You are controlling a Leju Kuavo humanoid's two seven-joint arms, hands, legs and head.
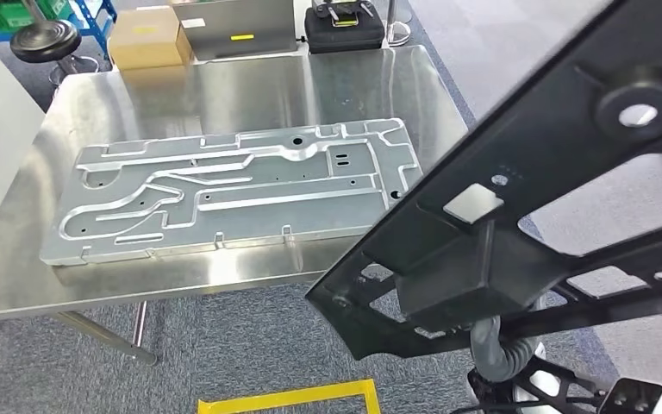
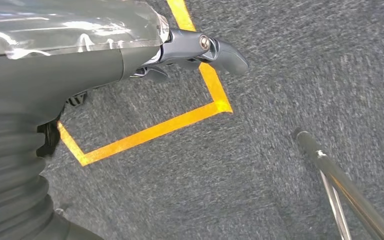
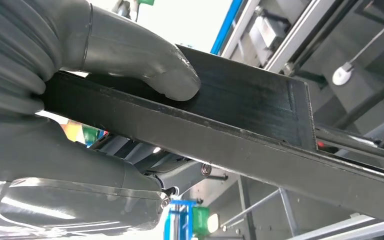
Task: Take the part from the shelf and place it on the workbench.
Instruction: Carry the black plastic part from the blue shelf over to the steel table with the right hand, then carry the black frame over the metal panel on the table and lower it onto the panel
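Above the near right corner of the workbench [image 1: 224, 95], the black part [image 1: 560, 172] hangs tilted in the right hand [image 3: 80, 125], thumb [image 3: 145, 60] pressed on top and fingers under, so the carry step looks underway. Next, I judge, it must swing over the bench and lower clear of the silver plate [image 1: 233, 190]. Low over the carpet, the left hand [image 2: 180, 55] holds nothing, fingers loosely apart.

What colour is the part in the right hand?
Black, matte. The part shows best in the head view; the right hand grips it.
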